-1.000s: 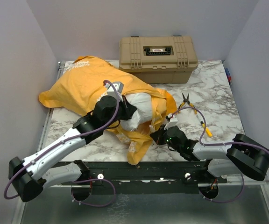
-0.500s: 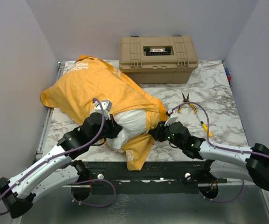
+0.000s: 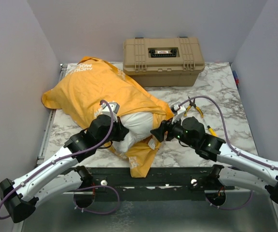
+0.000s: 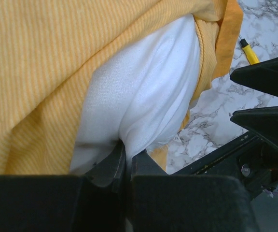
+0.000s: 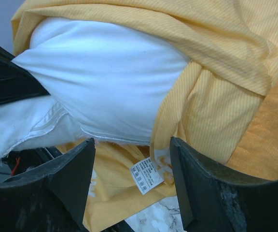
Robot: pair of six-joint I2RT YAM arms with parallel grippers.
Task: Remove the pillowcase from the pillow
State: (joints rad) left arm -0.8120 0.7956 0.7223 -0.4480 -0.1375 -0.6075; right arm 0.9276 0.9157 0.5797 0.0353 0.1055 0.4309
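Observation:
The orange-yellow pillowcase (image 3: 95,92) lies across the table's left half, and the white pillow (image 3: 136,126) bulges out of its open end toward the near edge. My left gripper (image 3: 121,133) is shut on a fold of the pillow (image 4: 148,101), pinching white fabric between the jaws, with the pillowcase (image 4: 42,72) bunched above. My right gripper (image 3: 157,134) stands open just right of the opening. Nothing is between its jaws; beyond them lie the pillowcase hem (image 5: 226,96), its white care label (image 5: 146,175) and the pillow (image 5: 105,82).
A tan toolbox (image 3: 163,54) stands at the back centre. Pliers (image 3: 193,104) and a yellow-handled tool (image 3: 211,131) lie on the marble behind the right arm. The black front rail (image 3: 168,174) runs along the near edge. Walls close in on both sides.
My right gripper has opened and let go of the pillowcase hem, rising higher. The left gripper pulled the pillow toward the near edge, baring more white and sinking lower.

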